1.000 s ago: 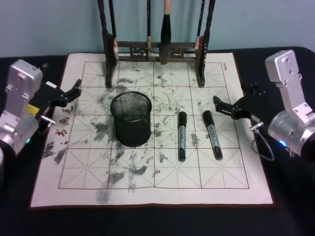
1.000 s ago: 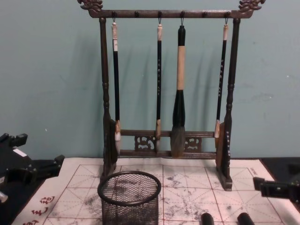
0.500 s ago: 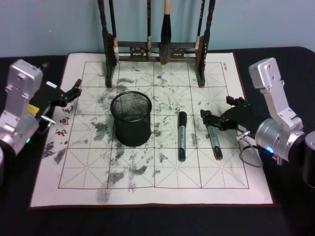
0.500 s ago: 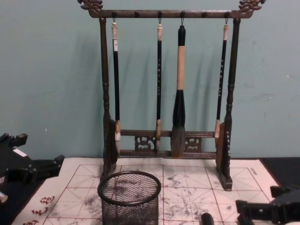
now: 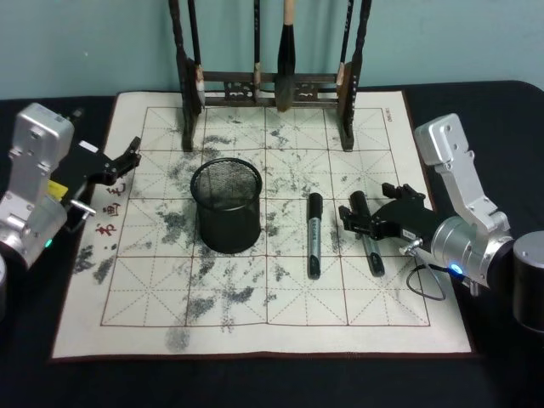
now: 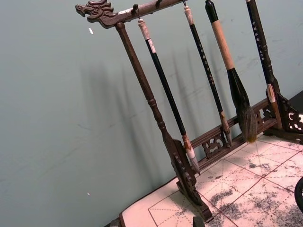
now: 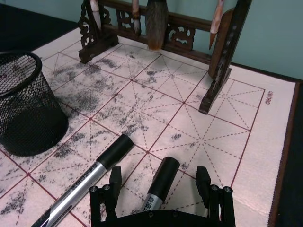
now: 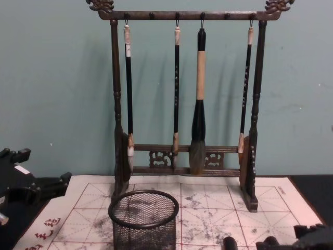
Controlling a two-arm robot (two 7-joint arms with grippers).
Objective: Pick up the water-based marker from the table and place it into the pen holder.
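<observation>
Two alike markers with black caps and grey barrels lie on the mat, to the right of the pen holder [image 5: 226, 206]. The right-hand marker [image 5: 367, 234] lies between the fingers of my open right gripper [image 5: 365, 206], which is low over its cap end. In the right wrist view the black fingers [image 7: 115, 178] stand on both sides of that marker's cap [image 7: 165, 170], not closed on it. The left-hand marker [image 5: 314, 235] lies free, also seen as a marker [image 7: 94, 174] beside the gripper. The pen holder [image 7: 23, 109] stands upright and empty. My left gripper [image 5: 126, 160] rests open at the mat's left edge.
A tall dark wooden brush rack [image 5: 270, 85] with hanging calligraphy brushes stands at the back of the ink-stained gridded mat [image 5: 255, 314]. The rack's right foot [image 7: 215, 82] is just beyond the markers. A black tabletop surrounds the mat.
My right arm has swung left and down from the mat's right edge, bringing its open fingers around the right-hand marker's cap end. The left arm, the markers and the pen holder have not moved.
</observation>
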